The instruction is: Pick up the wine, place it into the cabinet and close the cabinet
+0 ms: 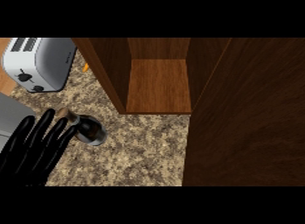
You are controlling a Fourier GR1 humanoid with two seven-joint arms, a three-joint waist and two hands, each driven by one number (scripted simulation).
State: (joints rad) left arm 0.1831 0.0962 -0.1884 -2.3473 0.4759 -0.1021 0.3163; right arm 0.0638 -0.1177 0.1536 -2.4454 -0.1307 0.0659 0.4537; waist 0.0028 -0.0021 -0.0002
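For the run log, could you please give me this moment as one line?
left hand: open beside wine bottle | bottle: on counter | cabinet: open | right hand: unseen

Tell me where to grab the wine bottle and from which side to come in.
Grip the wine bottle round its dark body, below the neck. It stands upright on the counter, seen from above, so a sideways wrap probably suits it. Come from its left, where the open left hand already is; the open cabinet lies to its right.
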